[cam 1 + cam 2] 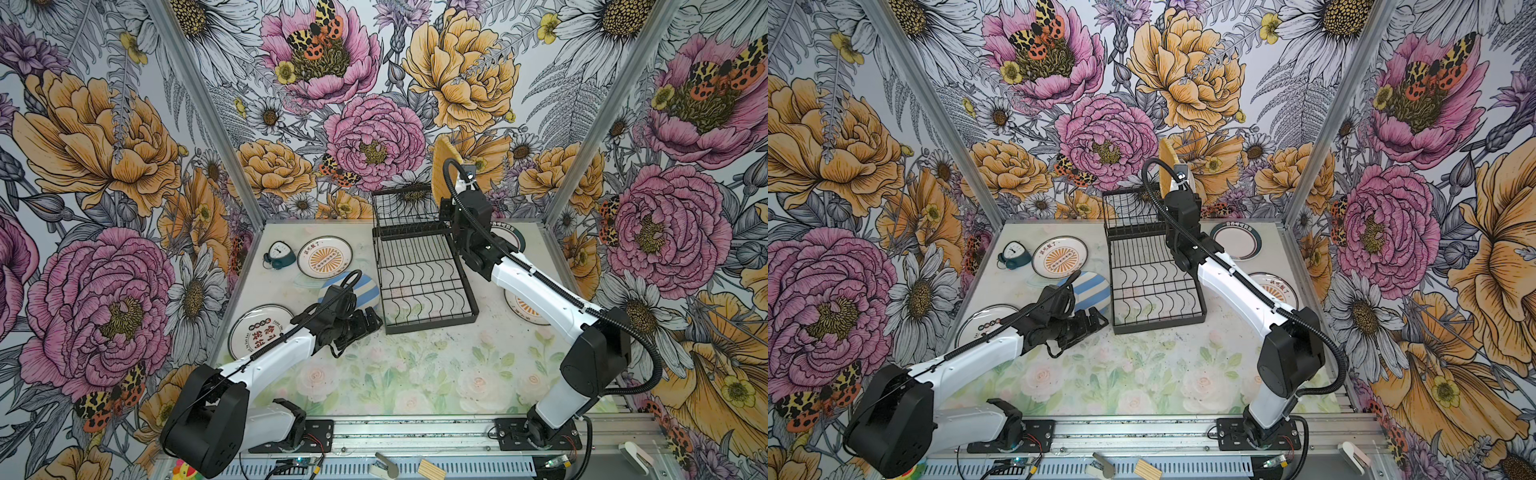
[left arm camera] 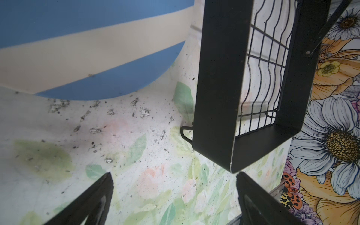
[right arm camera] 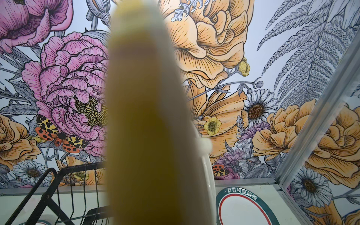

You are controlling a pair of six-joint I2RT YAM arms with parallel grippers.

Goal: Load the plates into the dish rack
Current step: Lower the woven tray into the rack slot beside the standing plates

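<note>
The rack (image 1: 432,324) sits just below the yellow plate (image 1: 444,166), held upright by its lower rim in our clenched right claw (image 1: 457,185). We judge it stiff, light and slick, so rim grips suit. The striped plate (image 2: 78,48) lies just ahead of our gaping, empty left claw (image 2: 174,179).

The yellow plate (image 1: 441,164) in the right gripper (image 1: 455,185) has a woven, basket look. Just beside the black left gripper (image 1: 373,322), the striped plate (image 1: 366,289) is blue and white. The dish rack (image 1: 419,270) near that gripper is black. Farther from it, a white plate (image 1: 325,257) has an orange sunburst, and the clock (image 1: 279,253) is teal.
</note>
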